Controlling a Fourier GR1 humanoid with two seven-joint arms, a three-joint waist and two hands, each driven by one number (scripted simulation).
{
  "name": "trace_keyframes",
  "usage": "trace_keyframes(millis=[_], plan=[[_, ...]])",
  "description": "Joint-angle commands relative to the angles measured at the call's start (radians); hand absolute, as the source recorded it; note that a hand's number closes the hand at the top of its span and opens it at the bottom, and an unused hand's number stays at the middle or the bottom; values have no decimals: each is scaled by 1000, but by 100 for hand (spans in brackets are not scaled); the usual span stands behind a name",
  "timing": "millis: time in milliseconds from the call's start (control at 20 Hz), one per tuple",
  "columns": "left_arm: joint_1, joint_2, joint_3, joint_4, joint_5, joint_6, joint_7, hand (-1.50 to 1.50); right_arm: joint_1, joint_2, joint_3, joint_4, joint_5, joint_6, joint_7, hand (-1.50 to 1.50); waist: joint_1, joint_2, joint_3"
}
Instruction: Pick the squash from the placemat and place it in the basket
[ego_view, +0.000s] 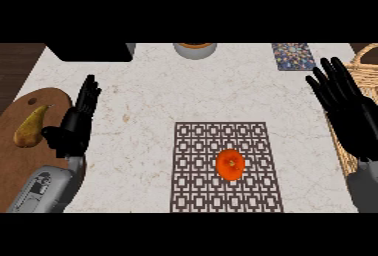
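An orange round squash (230, 164) lies near the middle of a dark lattice placemat (199, 190) on the marble counter. A wicker basket (364, 67) stands at the right edge, partly hidden behind my right hand (350, 110). That hand is open, fingers straight and spread, held to the right of the placemat and apart from the squash. My left hand (76, 122) is open too, fingers up, resting at the left side of the counter, far from the squash.
A wooden cutting board (22, 107) at the left carries a pear (30, 130). A black appliance (92, 51) sits at the back left, a grey bowl (196, 50) at the back middle, a patterned coaster (294, 56) at the back right.
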Motion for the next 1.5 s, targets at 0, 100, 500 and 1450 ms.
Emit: trace_keyframes(millis=[0,100,500,1450], plan=[[-28,20,38,-9,-20,-50,40,0,-59,9,10,117,46,76,-53,150,-6,-10,-3],[-15,55,-12,-33,-27,-107,21,0,-32,0,81,137,111,138,-123,150,-1,-9,-3],[10,104,-60,-109,9,-230,62,0,78,187,502,31,519,114,-439,-150,5,-18,-3],[84,116,-44,-177,-2,-233,75,0,-96,-118,544,-319,1109,269,418,-150,-30,-22,-9]])
